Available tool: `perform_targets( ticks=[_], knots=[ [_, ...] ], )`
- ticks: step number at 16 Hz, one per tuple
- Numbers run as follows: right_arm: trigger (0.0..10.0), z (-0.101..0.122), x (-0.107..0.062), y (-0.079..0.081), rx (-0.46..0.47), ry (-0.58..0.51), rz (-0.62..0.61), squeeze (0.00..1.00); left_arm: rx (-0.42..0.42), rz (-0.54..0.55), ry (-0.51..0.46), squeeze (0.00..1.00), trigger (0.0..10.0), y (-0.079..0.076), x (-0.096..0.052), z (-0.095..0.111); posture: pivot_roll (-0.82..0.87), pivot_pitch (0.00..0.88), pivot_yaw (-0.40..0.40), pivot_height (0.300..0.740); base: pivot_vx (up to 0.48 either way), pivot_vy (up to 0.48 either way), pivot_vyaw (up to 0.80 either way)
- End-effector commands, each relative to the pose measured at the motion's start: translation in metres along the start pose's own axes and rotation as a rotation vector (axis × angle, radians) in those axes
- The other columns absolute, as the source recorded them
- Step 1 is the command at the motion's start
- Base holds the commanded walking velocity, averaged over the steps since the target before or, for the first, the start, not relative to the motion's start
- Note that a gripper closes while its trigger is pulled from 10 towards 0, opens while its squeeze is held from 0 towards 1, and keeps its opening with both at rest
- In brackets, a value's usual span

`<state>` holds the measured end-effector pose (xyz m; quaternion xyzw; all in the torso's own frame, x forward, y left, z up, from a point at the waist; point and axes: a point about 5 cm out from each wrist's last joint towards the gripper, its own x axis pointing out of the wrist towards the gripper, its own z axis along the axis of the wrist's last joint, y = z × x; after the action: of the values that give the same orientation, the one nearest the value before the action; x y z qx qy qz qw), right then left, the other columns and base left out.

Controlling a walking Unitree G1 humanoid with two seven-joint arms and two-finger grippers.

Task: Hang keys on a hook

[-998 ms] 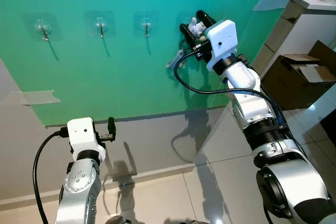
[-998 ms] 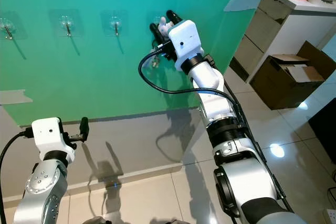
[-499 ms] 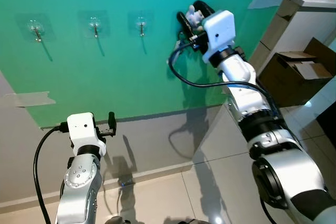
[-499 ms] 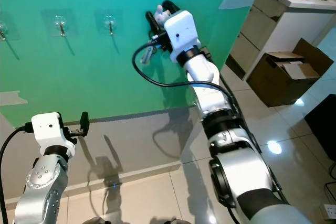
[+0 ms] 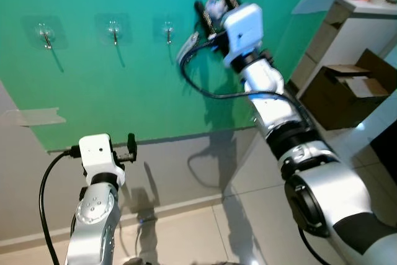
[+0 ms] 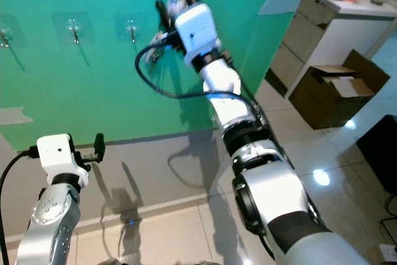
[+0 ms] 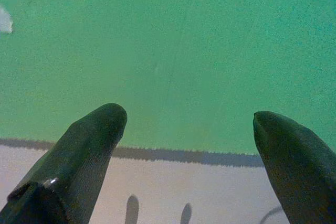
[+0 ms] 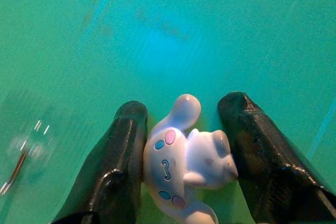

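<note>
Three clear stick-on hooks sit in a row on the green wall: left hook (image 5: 45,34), middle hook (image 5: 113,29), right hook (image 5: 168,29). My right gripper (image 5: 213,5) is raised against the wall just right of the right hook, shut on a white cartoon-figure keychain (image 8: 184,161) squeezed between both fingers. The keys (image 5: 186,46) dangle blurred below it. A hook (image 8: 23,153) appears blurred in the right wrist view, off to one side of the fingers. My left gripper (image 7: 189,129) is held low before the wall, open and holding nothing.
A white cabinet (image 5: 347,23) and an open cardboard box (image 5: 353,85) stand to the right on the glossy tiled floor. Tape patches (image 5: 37,117) stick to the green sheet. Below the green runs a grey wall strip (image 5: 186,153).
My right gripper has carried the keychain left and a little up along the wall, closer to the right hook. The left arm has stayed put.
</note>
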<state>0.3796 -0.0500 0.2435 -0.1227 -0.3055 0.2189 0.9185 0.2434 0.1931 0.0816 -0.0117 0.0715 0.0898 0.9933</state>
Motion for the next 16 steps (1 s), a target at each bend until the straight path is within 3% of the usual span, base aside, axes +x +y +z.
perform_targets(
  ticks=[1, 5, 10, 12, 13, 16],
  knots=[
    [10.0, -0.023, -0.014, 0.003, 0.004, 0.129, 0.014, 0.0, 0.003, 0.005, -0.007, 0.0, 10.0, 0.0, -0.002, 0.001, 0.09, 0.003, -0.13, 0.74, 0.0, 0.0, 0.0],
    [10.0, -0.004, -0.003, -0.014, -0.017, 0.026, -0.017, 0.0, -0.001, -0.003, -0.003, 0.0, 10.0, -0.004, 0.0, 0.001, 0.05, 0.0, -0.12, 0.74, 0.0, 0.0, 0.0],
    [10.0, 0.015, 0.008, -0.024, -0.059, -0.042, -0.005, 0.0, -0.006, -0.029, -0.01, 0.0, 10.0, -0.011, 0.01, 0.003, 0.02, 0.0, -0.106, 0.74, 0.0, 0.0, 0.0],
    [10.0, 0.027, 0.013, -0.036, -0.196, -0.07, 0.043, 0.0, -0.007, -0.032, -0.014, 0.0, 10.0, -0.012, 0.013, 0.005, 0.01, 0.0, -0.108, 0.74, 0.0, 0.0, 0.0],
    [10.0, 0.033, 0.011, -0.041, -0.34, -0.096, 0.114, 0.0, -0.008, -0.032, -0.016, 0.0, 10.0, -0.012, 0.014, 0.005, 0.0, 0.0, -0.109, 0.74, 0.0, 0.0, 0.0],
    [10.0, 0.033, -0.001, -0.047, -0.571, -0.115, 0.288, 0.0, -0.012, -0.031, -0.022, 0.0, 10.0, -0.014, 0.013, 0.005, -0.01, 0.0, -0.123, 0.74, 0.0, 0.0, 0.0]
  ],
)
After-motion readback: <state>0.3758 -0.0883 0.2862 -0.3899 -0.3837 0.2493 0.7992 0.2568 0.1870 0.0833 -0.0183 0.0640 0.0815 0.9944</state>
